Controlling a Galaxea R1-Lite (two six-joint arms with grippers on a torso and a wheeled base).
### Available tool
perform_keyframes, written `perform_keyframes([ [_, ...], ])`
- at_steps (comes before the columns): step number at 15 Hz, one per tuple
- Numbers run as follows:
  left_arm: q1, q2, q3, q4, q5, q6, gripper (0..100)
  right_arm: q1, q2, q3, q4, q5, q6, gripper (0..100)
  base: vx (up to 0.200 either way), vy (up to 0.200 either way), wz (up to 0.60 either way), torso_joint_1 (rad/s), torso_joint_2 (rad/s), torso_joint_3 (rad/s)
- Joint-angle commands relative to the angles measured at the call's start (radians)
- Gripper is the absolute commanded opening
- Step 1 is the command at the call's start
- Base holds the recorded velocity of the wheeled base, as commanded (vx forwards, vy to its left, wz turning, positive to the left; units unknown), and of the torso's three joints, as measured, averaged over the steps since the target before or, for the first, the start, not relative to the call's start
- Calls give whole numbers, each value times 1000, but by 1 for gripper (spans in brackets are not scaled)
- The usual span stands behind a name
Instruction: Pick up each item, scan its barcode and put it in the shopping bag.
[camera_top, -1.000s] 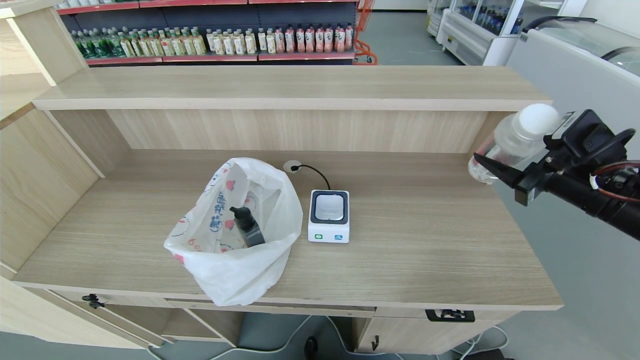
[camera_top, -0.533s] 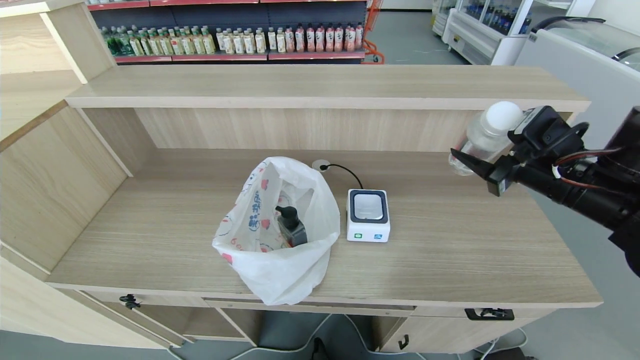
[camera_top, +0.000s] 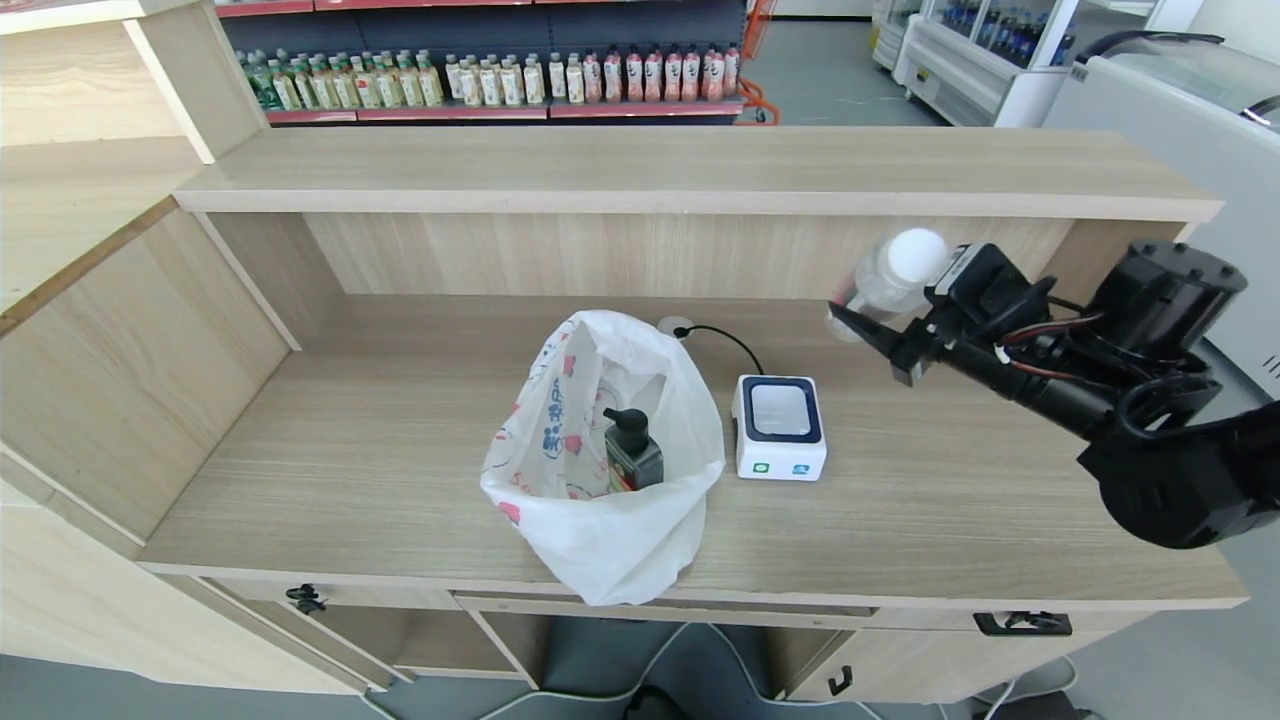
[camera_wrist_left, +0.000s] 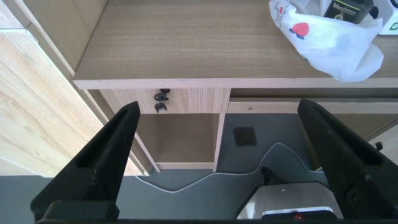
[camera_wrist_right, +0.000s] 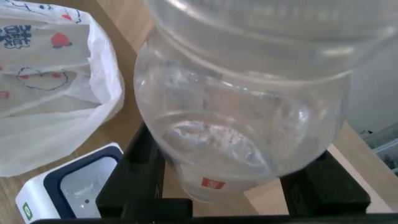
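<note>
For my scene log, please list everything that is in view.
Counter: one, light wood, before the robot.
Shopping bag: one, white with red print, open on the counter.
Pump bottle: one, dark, inside the bag.
Scanner: one, white, beside the bag.
Cable: one, black, behind the scanner.
Clear bottle: one, white cap, above the counter's right rear.
Drink bottles: many, mixed colours, shelf behind.
Right end effector: black, shut on the clear bottle.
Left end effector: black, open, before the counter's front.

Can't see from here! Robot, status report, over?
Right gripper shut on clear bottle, above counter, right of scanner. Left gripper open, above counter height at counter front. Nothing between bottle and scanner.
</note>
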Motion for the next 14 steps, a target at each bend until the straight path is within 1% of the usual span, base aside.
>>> perform_keyframes([
  [1,-1,2,0,0,0,-1,100,6,73,-19,-7,13,-3,0,0,0,0,0,0,0],
  [8,-1,2,0,0,0,-1,100,9,185,-34,-118,42,-2,0,0,0,0,0,0,0],
  [10,-1,2,0,0,0,-1,100,15,221,-30,-168,58,-2,0,0,0,0,0,0,0],
  [14,-1,2,0,0,0,-1,100,29,246,-41,-177,58,0,0,0,0,0,0,0,0],
])
